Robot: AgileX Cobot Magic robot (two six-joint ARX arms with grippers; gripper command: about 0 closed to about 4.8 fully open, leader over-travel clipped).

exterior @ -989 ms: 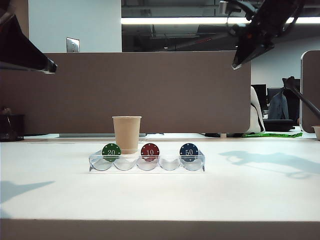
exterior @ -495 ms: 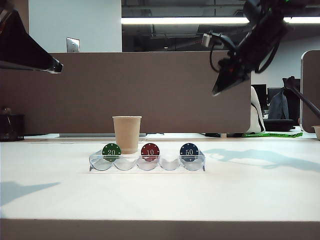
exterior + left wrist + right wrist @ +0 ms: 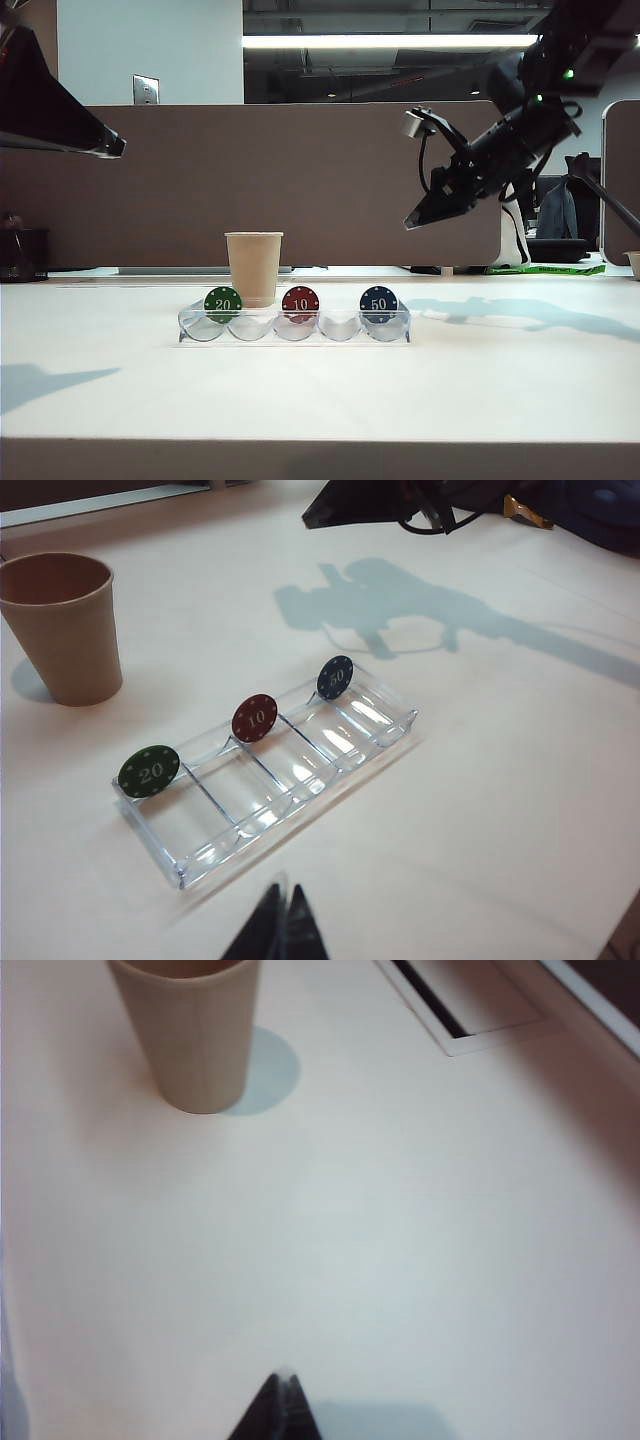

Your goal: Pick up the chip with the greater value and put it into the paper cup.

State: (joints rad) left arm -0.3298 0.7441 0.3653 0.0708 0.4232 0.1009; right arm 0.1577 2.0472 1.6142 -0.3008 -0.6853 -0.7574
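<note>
The right gripper [image 3: 412, 224] has swung down and leftward since the earlier frame — it now hangs in the air above and right of the blue chip [image 3: 378, 303], jaws clenched on nothing. The chip stands upright in the clear tray [image 3: 397, 331], right end. The paper cup [image 3: 254, 267] stands behind the tray. The left gripper [image 3: 281, 925] hovers high at left — pinched together, empty

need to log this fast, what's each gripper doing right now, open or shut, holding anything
Left gripper: shut, holding nothing, high at the left, away from the tray.
Right gripper: shut, empty, in the air above and right of the chip.
</note>
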